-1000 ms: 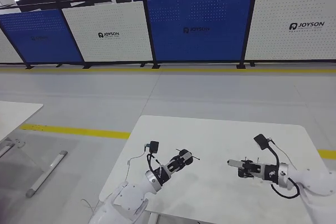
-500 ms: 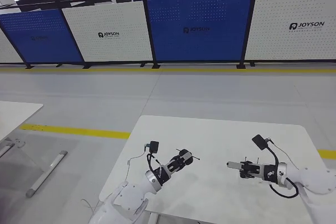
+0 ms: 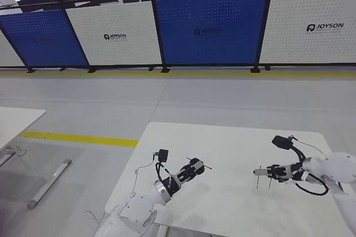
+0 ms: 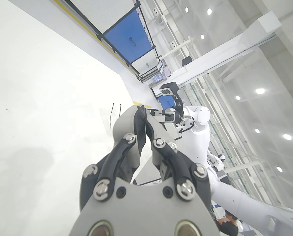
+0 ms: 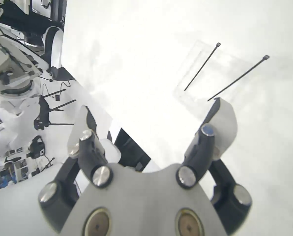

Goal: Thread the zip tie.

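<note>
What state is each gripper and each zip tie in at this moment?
left gripper: shut on a thin black zip tie, held across its fingertips.
right gripper: open wide, nothing between its fingers, over the table.
zip tie nearest the right gripper: lying straight on the table, not threaded.
other zip tie on the table: lying straight beside the first, apart from it, not threaded.

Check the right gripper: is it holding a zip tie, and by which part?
The right gripper holds nothing: its fingers are open, and the two zip ties near it lie free on the table.
</note>
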Available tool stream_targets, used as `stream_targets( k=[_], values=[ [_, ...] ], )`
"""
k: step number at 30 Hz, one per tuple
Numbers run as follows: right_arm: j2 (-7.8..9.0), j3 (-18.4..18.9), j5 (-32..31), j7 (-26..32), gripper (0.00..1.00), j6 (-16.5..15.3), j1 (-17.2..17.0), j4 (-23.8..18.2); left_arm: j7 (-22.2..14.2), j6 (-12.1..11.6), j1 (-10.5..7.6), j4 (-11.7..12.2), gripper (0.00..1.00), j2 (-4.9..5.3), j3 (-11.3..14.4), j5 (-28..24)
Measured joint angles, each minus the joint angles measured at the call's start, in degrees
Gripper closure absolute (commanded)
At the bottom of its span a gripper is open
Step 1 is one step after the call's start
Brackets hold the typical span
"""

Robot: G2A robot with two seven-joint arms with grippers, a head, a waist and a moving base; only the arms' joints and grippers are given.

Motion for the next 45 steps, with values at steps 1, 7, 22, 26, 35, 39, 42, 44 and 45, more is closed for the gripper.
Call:
stream_targets(
  k=[1,7,22,26,35,39,42,44,45],
  values=[
    [0.00,0.05,0.11,0.01,0.00,-0.03,-0.06,-0.04,0.00,0.00,0.00,0.00,1.00,0.00,0.00,0.00],
    [0.00,0.07,0.12,0.02,0.00,-0.07,-0.09,-0.06,0.00,0.00,0.00,0.00,1.00,0.00,0.00,0.00],
    [-1.01,-8.46,-10.74,0.13,0.00,15.51,6.75,0.51,0.00,0.00,0.00,0.00,1.00,0.00,0.00,0.00],
    [-1.70,-15.59,-11.10,0.08,0.00,16.00,10.98,4.59,0.00,0.00,0.00,0.00,1.00,0.00,0.00,0.00],
    [-1.78,-16.65,-11.16,0.08,0.00,15.86,11.73,5.49,0.00,0.00,0.00,0.00,1.00,0.00,0.00,0.00],
    [-1.78,-16.64,-11.20,-0.79,0.00,15.25,11.20,5.23,0.00,0.00,0.00,0.00,1.00,0.00,0.00,0.00],
    [-1.64,-16.68,-11.47,-3.24,0.00,11.03,9.92,3.90,0.00,0.00,0.00,0.00,1.00,0.00,0.00,0.00],
    [-1.52,-16.44,-11.33,-3.47,0.00,9.34,9.52,3.56,0.00,0.00,0.00,0.00,1.00,0.00,0.00,0.00],
    [-1.48,-16.30,-11.32,-3.64,0.00,8.85,9.34,3.51,0.00,0.00,0.00,0.00,1.00,0.00,0.00,0.00]
  ],
)
